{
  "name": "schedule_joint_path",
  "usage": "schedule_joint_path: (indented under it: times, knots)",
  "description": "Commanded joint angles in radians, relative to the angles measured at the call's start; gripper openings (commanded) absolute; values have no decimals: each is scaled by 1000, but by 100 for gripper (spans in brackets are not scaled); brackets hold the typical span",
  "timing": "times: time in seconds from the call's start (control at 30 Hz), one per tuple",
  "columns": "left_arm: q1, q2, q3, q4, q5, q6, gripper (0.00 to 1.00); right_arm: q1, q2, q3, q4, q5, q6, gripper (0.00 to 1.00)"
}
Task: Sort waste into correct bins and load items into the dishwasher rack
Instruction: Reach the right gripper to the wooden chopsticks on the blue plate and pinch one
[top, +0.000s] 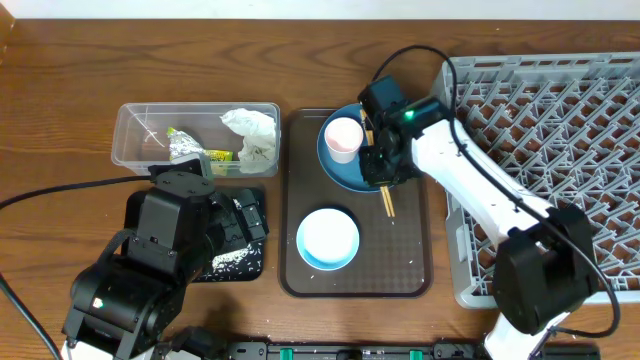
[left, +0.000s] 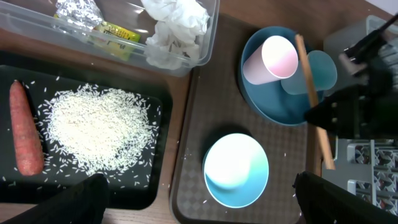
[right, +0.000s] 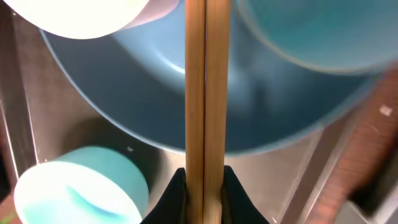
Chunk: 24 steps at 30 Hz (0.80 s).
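Observation:
My right gripper (right: 202, 186) is shut on the pair of wooden chopsticks (right: 202, 93), held over the dark blue plate (top: 345, 170). The pink cup (top: 343, 138) and light blue cup (left: 314, 71) lie on that plate. The pale blue-white bowl (top: 328, 240) stands on the brown tray. My left gripper (left: 202, 202) is open and empty above the black tray. The clear tub (top: 130, 150) holds white paper (top: 250, 135) and the foil wrapper (top: 185, 148). The black tray (left: 161, 180) holds the carrot (left: 26, 127) and rice grains (left: 99, 130).
The brown serving tray (top: 410, 260) lies mid-table. The grey dishwasher rack (top: 550, 120) fills the right side, its left wall next to the tray. My left arm covers most of the black tray in the overhead view.

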Motion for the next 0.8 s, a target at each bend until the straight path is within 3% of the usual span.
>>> schedule_joint_path:
  times: [0.0,0.07,0.1,0.2,0.3,0.77]
  knots:
    - [5,-2,15,0,-5,5,98,10,23,-61,45,13,3,5]
    - [5,-2,15,0,-5,5,98,10,23,-98,97,13,3,9]
    - [5,-2,15,0,-5,5,98,10,23,-114,119,13,3,18]
    - [5,-2,15,0,-5,5,98,8,23,-129,140,13,2,33]
    - [5,-2,15,0,-5,5,98,8,23,-124,137,13,-10,42]
    - [5,-2,15,0,-5,5,98,-24,21,87,-58,12,-66,39]
